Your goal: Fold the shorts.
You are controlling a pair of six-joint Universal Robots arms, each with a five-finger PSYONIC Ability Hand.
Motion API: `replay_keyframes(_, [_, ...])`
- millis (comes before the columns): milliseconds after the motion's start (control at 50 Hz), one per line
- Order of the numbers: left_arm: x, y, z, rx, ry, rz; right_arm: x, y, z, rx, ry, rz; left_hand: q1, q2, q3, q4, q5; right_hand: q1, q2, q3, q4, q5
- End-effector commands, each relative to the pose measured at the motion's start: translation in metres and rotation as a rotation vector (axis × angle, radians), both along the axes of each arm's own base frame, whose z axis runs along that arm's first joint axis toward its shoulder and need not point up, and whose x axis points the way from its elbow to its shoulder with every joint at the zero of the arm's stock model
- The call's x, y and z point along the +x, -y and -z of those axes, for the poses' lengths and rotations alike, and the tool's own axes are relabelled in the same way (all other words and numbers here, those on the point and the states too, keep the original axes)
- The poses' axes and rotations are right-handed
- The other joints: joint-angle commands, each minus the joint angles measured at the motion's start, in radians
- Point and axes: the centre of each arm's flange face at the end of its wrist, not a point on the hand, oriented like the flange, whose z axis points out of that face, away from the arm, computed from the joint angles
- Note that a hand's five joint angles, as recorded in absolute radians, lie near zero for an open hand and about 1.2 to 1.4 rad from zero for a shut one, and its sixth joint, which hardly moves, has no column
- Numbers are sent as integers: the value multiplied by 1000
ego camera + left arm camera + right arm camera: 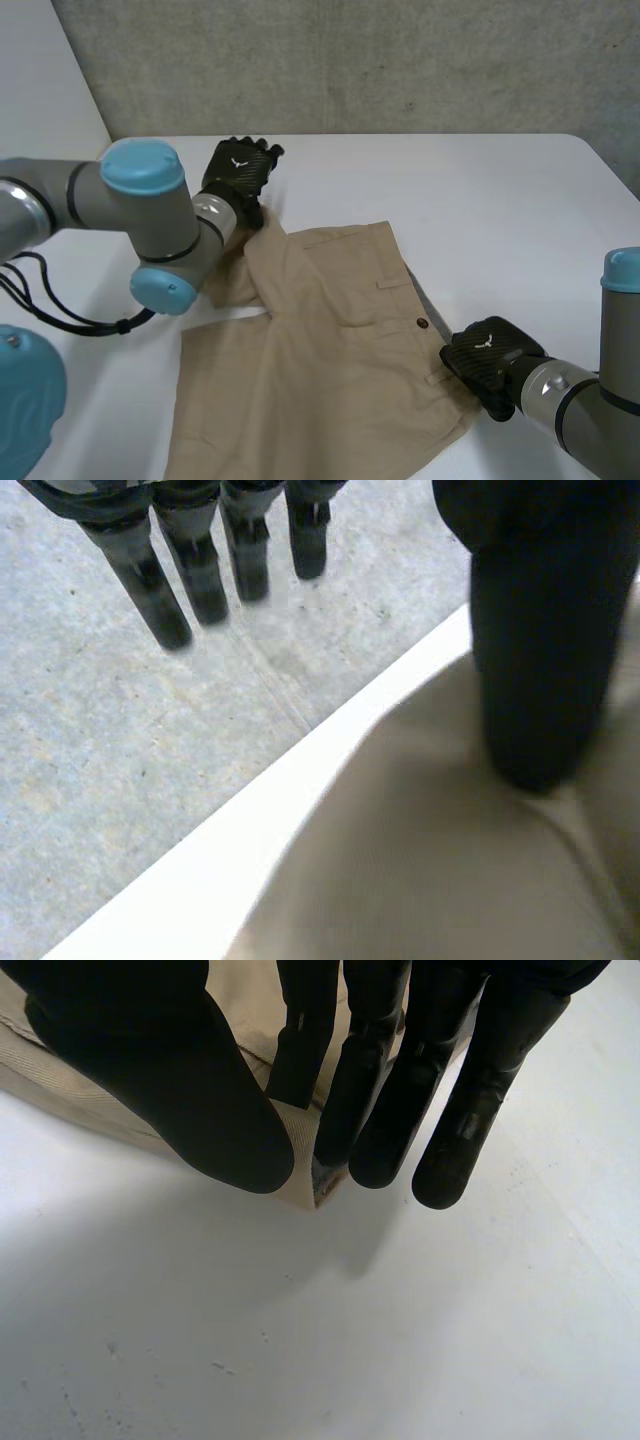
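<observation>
Tan shorts lie spread on the white table, their waistband toward my right hand. A raised corner of the cloth points up toward my left hand. That hand hovers at the corner with straight fingers reaching past the table edge, while its thumb rests just over the tan cloth; it is open. My right hand sits at the shorts' right edge by the waistband. Its thumb and fingers pinch a corner of the tan cloth.
A grey concrete wall rises behind the table's far edge. Bare white tabletop stretches to the right and behind the shorts. My left arm's elbow hangs over the table's left side.
</observation>
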Motion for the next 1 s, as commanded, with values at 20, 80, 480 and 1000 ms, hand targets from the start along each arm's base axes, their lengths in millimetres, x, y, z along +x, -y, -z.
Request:
replay_keyframes(20, [7,-9,-10,1,-29,-6,0,0,2,7,-1,-2,-24,-92,-98,-87,-95,415,216,212,204,236])
replay_keyframes(80, [17,-29,-39,5,-77,-7,0,0,2,5,-2,-1,-24,-92,-98,-87,-95,415,216,212,204,236])
replay_keyframes(480, [116,-108,-16,563,-253,-234,2,-5,4,12,-4,-16,70,3,-3,7,0,415,216,212,204,236])
replay_keyframes(1000, [129,-113,11,591,-244,-257,6,4,4,-14,66,31,273,206,199,210,202,415,216,212,204,236])
